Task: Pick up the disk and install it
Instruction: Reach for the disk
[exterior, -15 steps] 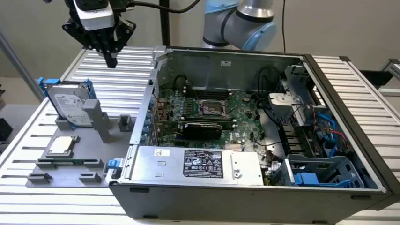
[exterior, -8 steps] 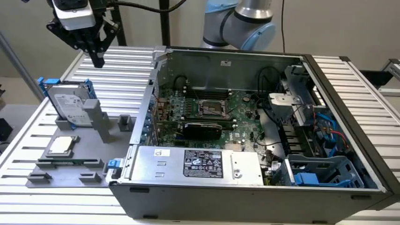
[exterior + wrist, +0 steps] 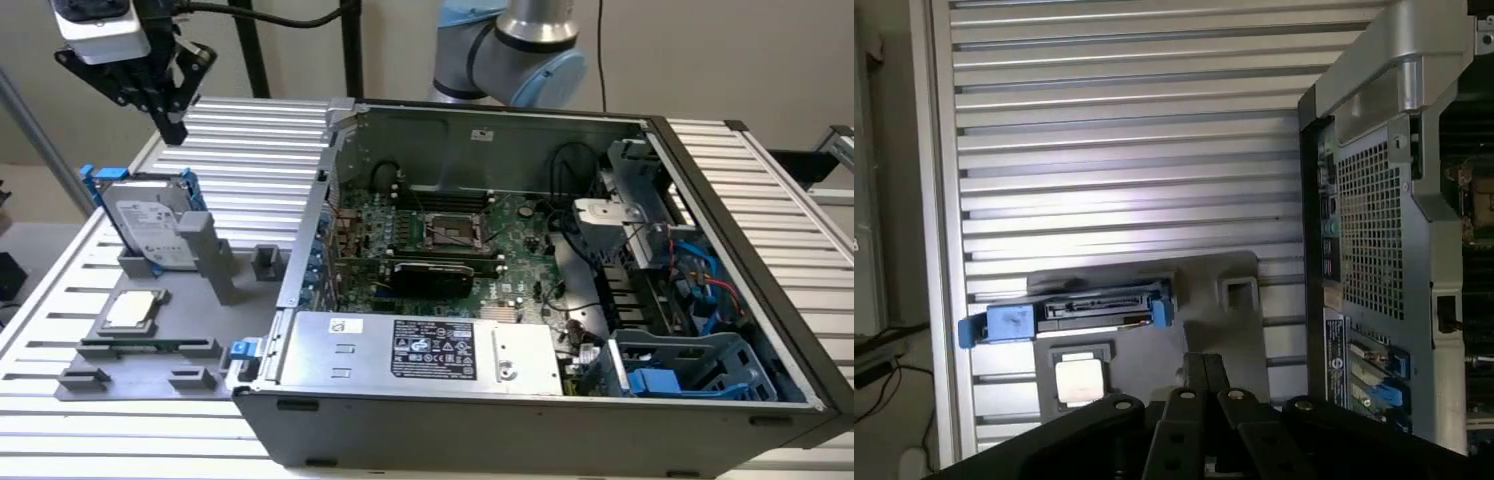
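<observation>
Tool (image 3: 171, 118) closed, empty, high above the disk (image 3: 150, 222), which stands upright in its holder (image 3: 220, 262) beside the case (image 3: 534, 440). Pick likely wants jaws opened, centred over disk, straight vertical descent.

Below the black gripper (image 3: 172, 128), the silver-grey hard drive in its blue plastic frame (image 3: 150, 222) stands on the grey fixture plate (image 3: 187, 322), beside the open metal computer case (image 3: 534, 425).
</observation>
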Robot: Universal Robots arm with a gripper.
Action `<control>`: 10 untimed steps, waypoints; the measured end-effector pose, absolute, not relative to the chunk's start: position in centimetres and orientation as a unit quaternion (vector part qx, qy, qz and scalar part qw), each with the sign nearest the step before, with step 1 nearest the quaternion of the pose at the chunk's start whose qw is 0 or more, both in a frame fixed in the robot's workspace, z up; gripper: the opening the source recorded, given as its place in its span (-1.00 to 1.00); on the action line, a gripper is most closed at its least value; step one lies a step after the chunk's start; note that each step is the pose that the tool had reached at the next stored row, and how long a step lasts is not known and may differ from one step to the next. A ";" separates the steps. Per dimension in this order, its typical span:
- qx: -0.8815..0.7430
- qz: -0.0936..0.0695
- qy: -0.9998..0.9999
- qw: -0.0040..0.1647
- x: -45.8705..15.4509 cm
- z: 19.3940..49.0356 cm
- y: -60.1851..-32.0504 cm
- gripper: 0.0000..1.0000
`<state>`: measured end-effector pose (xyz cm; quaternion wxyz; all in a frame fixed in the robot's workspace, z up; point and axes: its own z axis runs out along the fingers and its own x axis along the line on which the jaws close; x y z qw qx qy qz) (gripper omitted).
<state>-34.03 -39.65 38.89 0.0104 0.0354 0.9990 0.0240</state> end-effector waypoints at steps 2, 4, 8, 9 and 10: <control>0.035 0.024 0.999 0.010 -35.0 38.8 -39.6 -1.00; 0.035 0.024 0.999 0.010 -35.8 38.7 -39.6 -1.00; 0.035 0.024 0.999 0.010 -37.7 38.5 -39.4 -1.00; 0.035 0.024 0.999 0.010 -38.1 38.4 -39.3 -1.00; 0.035 0.024 0.999 0.010 -38.6 38.4 -39.2 -1.00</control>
